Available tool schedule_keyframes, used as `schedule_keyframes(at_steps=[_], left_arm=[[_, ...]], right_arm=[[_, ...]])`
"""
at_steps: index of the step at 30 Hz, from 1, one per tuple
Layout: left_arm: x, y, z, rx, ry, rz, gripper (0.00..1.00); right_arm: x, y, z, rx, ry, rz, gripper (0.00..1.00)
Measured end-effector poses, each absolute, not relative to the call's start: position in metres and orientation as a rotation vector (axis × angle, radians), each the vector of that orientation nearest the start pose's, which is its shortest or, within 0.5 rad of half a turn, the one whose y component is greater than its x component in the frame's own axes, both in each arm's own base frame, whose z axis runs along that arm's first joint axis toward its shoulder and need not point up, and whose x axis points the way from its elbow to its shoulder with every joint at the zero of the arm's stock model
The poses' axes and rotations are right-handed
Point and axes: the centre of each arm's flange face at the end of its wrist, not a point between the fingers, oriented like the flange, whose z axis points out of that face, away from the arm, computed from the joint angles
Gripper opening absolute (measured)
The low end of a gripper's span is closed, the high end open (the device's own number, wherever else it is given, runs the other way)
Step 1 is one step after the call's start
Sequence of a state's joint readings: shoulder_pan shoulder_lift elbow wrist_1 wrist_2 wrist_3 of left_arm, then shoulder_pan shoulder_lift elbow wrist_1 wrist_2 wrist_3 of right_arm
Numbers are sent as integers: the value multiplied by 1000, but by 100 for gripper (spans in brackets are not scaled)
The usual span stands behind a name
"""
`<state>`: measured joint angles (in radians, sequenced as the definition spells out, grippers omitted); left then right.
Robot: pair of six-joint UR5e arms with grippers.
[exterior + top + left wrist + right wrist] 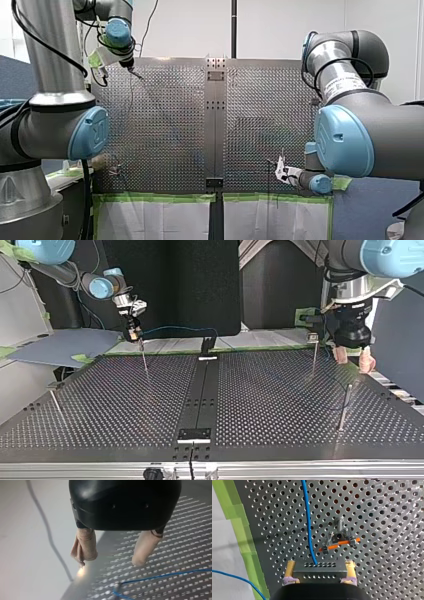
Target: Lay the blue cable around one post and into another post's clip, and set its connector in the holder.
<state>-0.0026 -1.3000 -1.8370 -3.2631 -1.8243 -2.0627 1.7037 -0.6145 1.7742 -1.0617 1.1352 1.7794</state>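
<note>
- Two yellowish pads of my right gripper (320,564) are clamped on the connector (319,571), a perforated metal block, one pad on each side of it.
- From the connector's front face the blue cable (308,525) runs straight ahead over the perforated table (387,510). Another stretch of it crosses the pale surface beyond the green tape (234,517).
- Just ahead of the connector stands the clip post (339,538), with a metal clip and an orange bar across it. The cable passes beside it without touching it and is not in the clip.
- From across the table I see my right gripper at the far edge, at the top view's left, directly above a thin post (145,362). The cable arcs from it toward the dark fixture (207,344) at the middle of that edge.
- My left gripper (110,561) is spread wide, and its beige-wrapped fingers (86,545) have nothing between them. It hangs over the table's edge, with blue cable lying on the perforations ahead of the fingertips.
- In the top view it hangs at the right, near the far post (313,357). The near post (344,407) stands closer to the camera.
</note>
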Motion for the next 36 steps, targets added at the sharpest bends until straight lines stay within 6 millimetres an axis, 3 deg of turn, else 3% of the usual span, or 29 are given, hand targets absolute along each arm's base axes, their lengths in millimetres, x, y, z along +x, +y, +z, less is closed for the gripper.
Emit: schedule_keyframes(at_steps=[6,16,36], left_arm=[[369,-114,473,-519,1605,-151,100],[375,-115,510,-432,1566,-94,100],[373,-118,515,-296,1590,40,100]], right_arm=[[254,-555,-60,-2247,1617,-2360,0],[259,-555,-59,-2248,1599,-2367,0],[263,-554,-58,-2250,1588,-2367,0]])
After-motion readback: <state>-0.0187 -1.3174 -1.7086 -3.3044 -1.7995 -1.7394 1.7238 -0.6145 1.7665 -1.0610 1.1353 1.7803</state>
